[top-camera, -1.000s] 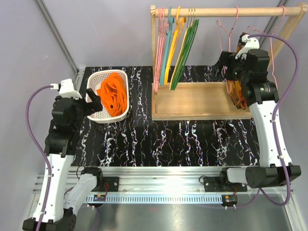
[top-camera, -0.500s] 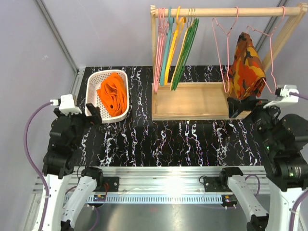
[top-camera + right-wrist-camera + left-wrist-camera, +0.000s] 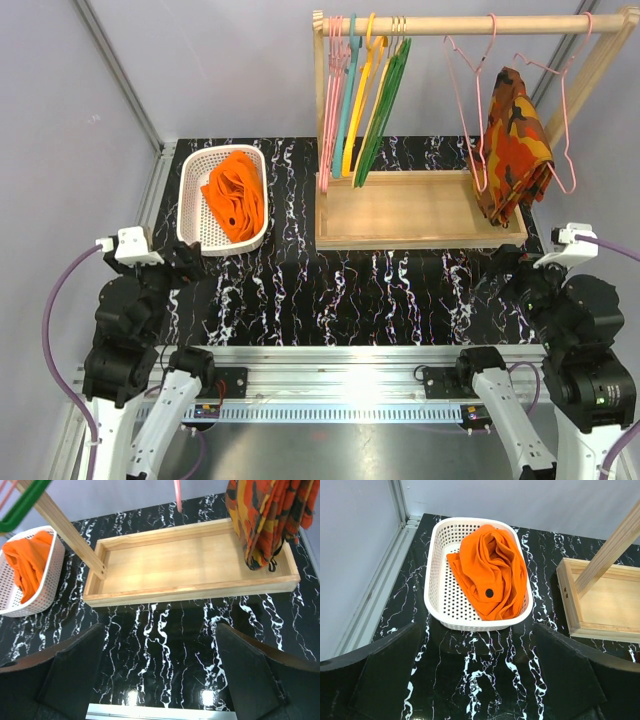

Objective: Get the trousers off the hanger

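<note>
The trousers lay heaped in the white basket, straight ahead of the left gripper, their long run pointing away from it down the basket's length. That arm was much the nearer, while the right gripper faced the wooden tray, well apart from them. Both grippers had their fingers spread wide and held nothing. Only the overhead view showed the hanger bare on the rail beside the camouflage garment, so I judged the job done. The left wrist view showed the folds and a dark spot on the cloth.
</note>
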Tool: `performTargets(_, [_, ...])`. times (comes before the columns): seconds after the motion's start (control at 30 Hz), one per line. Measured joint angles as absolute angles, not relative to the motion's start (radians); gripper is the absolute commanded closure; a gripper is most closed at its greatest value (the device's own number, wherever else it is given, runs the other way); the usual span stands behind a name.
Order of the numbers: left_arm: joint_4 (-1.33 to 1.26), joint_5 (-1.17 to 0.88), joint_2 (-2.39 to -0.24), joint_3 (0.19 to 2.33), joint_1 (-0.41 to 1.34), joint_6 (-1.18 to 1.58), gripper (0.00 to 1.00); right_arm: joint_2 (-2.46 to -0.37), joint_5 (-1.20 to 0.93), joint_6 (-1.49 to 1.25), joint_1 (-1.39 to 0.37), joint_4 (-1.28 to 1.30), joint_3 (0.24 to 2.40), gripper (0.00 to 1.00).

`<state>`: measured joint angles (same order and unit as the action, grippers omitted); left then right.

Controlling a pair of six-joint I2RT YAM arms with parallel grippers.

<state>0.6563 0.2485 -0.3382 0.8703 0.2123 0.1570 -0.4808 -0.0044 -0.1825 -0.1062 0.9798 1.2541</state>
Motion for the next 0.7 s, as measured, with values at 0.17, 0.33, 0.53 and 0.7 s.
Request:
performTargets(0.17, [0.661,0.285,-0.302,0.841,0.226,0.157,0.01,-0.459,0.036,-0.183,-0.109,0.969,1.196,0.0])
performTargets(0.33, [0.659,0.316,-0.301,0.839,0.234,0.157,0.01,-0.478,0.041,-0.182,-0.11,0.962,1.193,0.0])
performTargets(0.53, [0.654,0.326,-0.301,0.822,0.237,0.155,0.01,-0.516,0.044,-0.176,-0.122,0.961,1.206,0.01])
performTargets(0.7, [0.639,0.326,-0.301,0.812,0.237,0.155,0.01,-0.545,0.045,-0.172,-0.132,0.958,1.225,0.0])
